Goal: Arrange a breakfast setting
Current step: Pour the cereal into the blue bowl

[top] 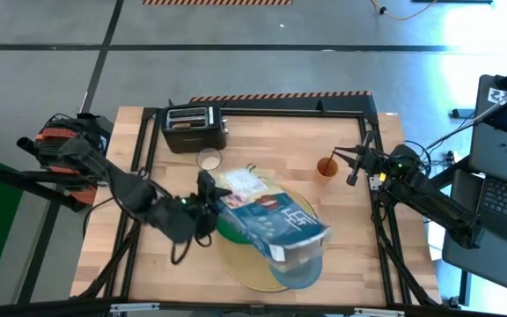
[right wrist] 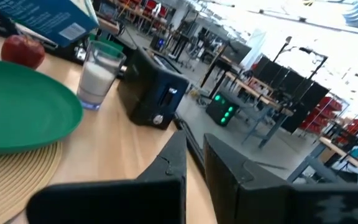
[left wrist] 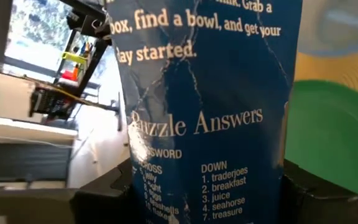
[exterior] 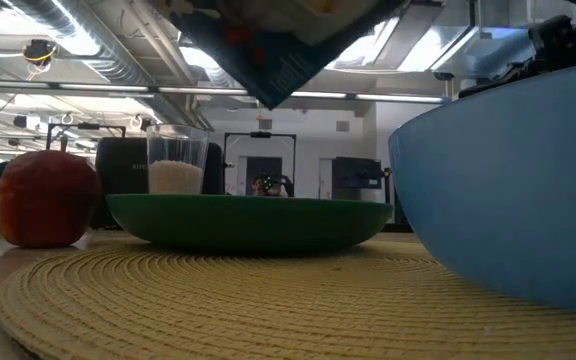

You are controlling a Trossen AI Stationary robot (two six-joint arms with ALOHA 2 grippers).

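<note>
bowl [top: 299,269]: blue-grey, sitting on the yellow mat [top: 245,264] nr the counter's front edge, partly under the box.
cereal box [top: 271,220]: blue, hanging tilted over plate + bowl, mouth end twd the bowl; looks like pouring is underway. No cereal visible falling.
left gripper [top: 208,204]: jaws clamping the box's back end, over the mat's left side.
plate [top: 229,227]: green, resting on the mat, mostly covered from above by the box.
apple [exterior: 46,198]: red, sitting just off the mat's left-rear side.
milk glass [top: 209,159]: standing behind the mat, in front of the black toaster [top: 190,127] at the rear edge.
orange cup [top: 326,166]: standing right of centre, twd the rear.
right gripper [top: 352,167]: waiting just right of the cup, jaws pressed together, carrying nothing.
progress: mat, plate, bowl, apple, glass, cup looking placed; cereal step ongoing; box needing to be set down after. Toast slice: can't see any.
surface/room: light wood counter [top: 262,132], black frame; grey floor, desks + monitors beyond.
</note>
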